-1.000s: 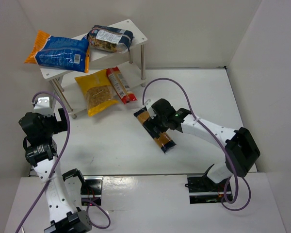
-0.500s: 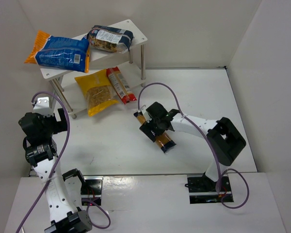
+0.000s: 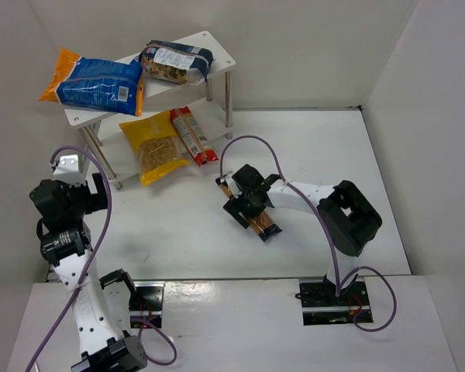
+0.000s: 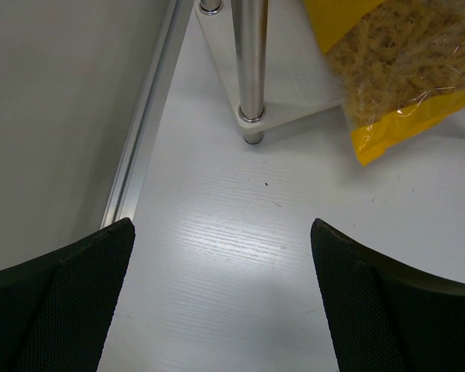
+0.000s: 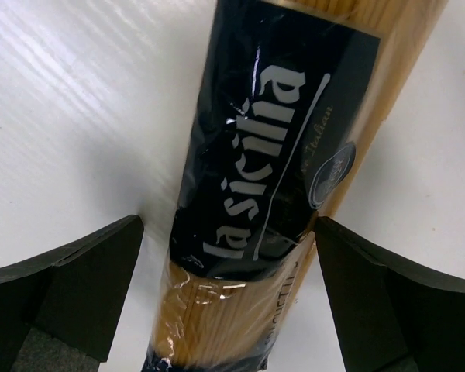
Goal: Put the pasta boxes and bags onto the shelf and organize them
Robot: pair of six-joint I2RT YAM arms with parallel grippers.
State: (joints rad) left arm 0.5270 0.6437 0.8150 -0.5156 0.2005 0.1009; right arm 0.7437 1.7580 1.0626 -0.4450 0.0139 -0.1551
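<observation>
The golden spaghetti packet [image 3: 263, 225] with a dark blue label lies flat on the table; it fills the right wrist view [image 5: 271, 155]. My right gripper [image 3: 246, 198] is open, its jaws straddling the packet's middle [image 5: 229, 287] with a gap on the left side only in that view. On the white shelf [image 3: 218, 48], the blue-and-orange bag [image 3: 93, 81] and dark-blue-and-clear bag [image 3: 176, 62] lie on the top board. The yellow bag [image 3: 151, 147] and red packet [image 3: 194, 136] lie on the lower board. My left gripper [image 3: 99, 191] is open and empty [image 4: 221, 294], near the shelf's front left leg [image 4: 249, 62].
White walls close the table on the left, back and right. The yellow bag's corner [image 4: 403, 77] hangs over the lower board's front edge. A metal rail [image 4: 143, 132] runs along the left wall. A purple cable [image 3: 256, 141] loops above the right arm.
My right arm has folded inward and its gripper has come down over the spaghetti packet's middle. The packet and the left arm have not moved.
</observation>
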